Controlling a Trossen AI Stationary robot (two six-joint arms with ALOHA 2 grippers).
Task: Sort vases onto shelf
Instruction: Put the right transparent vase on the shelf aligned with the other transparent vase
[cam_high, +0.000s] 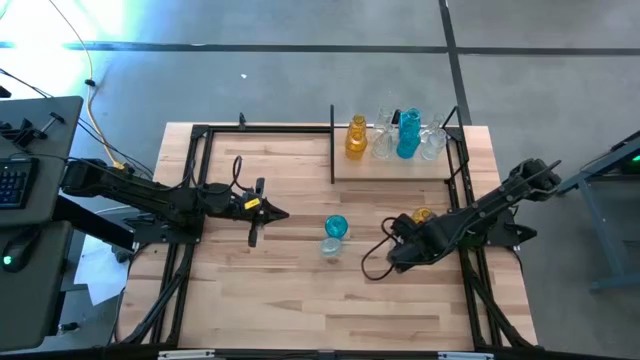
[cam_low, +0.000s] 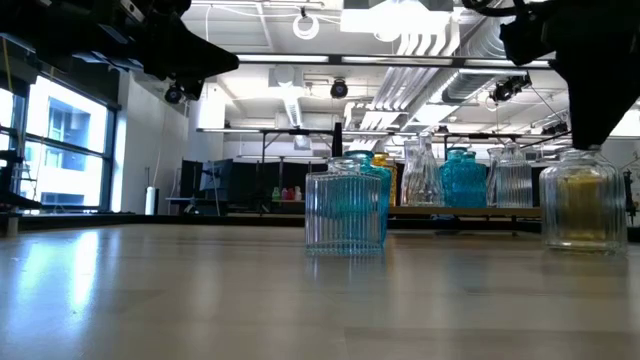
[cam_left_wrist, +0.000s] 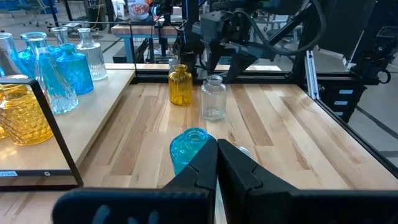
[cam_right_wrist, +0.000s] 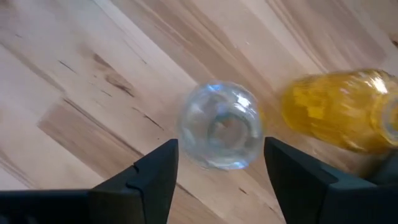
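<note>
Vases on the shelf (cam_high: 395, 168): an amber vase (cam_high: 356, 138), a tall teal vase (cam_high: 408, 135) and several clear ones are standing in a row along the shelf's far edge. Exact count is hard to call; the left wrist view is showing more glass there than the high view resolves.

Four are sitting on the tabletop (cam_high: 300, 300) waiting to be sorted: a teal vase (cam_high: 336, 227) with a ribbed clear vase (cam_high: 331, 246) just beside it mid-table, plus a small clear vase (cam_right_wrist: 219, 126) and a small amber vase (cam_right_wrist: 339, 112) near the shelf's front right corner. Judging progress as past halfway, four to go.

Right gripper (cam_right_wrist: 219, 165) is hanging directly over the small clear vase, pointing down, jaws standing wide either side of it and not touching the glass. Nothing is in its grasp. The small amber vase is sitting just outside one jaw, close enough to get knocked if the descent drifts; that's my read, not something showing.

Left gripper (cam_left_wrist: 217, 171) is parking above the tabletop left of centre, jaws pressed fully together, carrying nothing, aiming across at the teal vase.

Next step is probably lowering the right gripper around the clear vase's neck and closing.
</note>
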